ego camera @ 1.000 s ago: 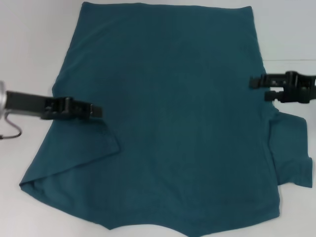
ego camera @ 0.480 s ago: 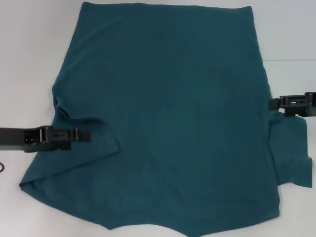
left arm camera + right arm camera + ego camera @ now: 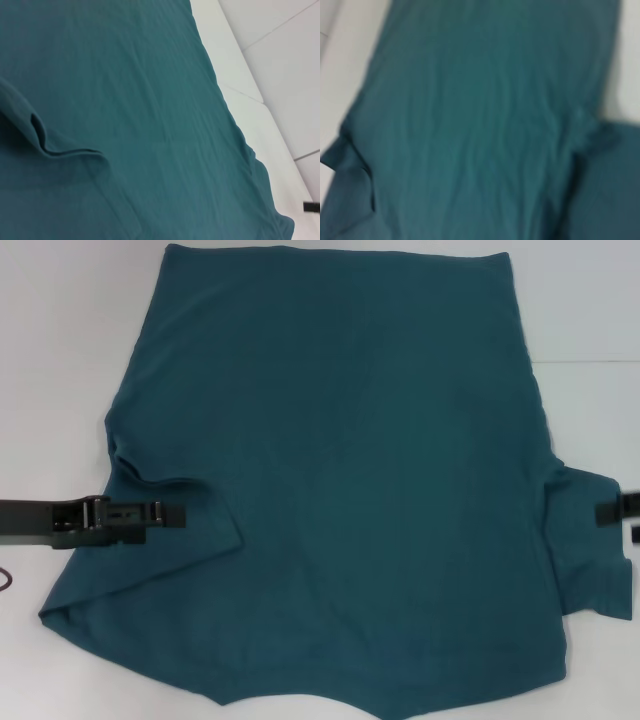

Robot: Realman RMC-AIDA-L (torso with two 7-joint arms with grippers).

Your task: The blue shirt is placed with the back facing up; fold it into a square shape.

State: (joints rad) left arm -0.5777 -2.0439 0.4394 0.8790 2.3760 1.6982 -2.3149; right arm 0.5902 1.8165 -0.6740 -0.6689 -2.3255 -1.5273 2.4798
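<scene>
Left gripper (image 3: 178,512) low over the left sleeve, fingers wide open, holding nothing. One blue shirt (image 3: 350,490) spread plain side up on the white table (image 3: 60,340), soft cotton faintly creased, left sleeve folded inward, hem at the far edge. Bare table along both sides. Right gripper (image 3: 615,515) at the frame's right edge above the right sleeve; fingers open.

A white counter (image 3: 60,340) carries everything, its bare surface showing along the left side, the far edge and the right side in the head view. A thin seam line (image 3: 590,362) crosses it on the right. At the left border, near the front, a small dark curved cable hangs from the left arm, mostly cut off.
</scene>
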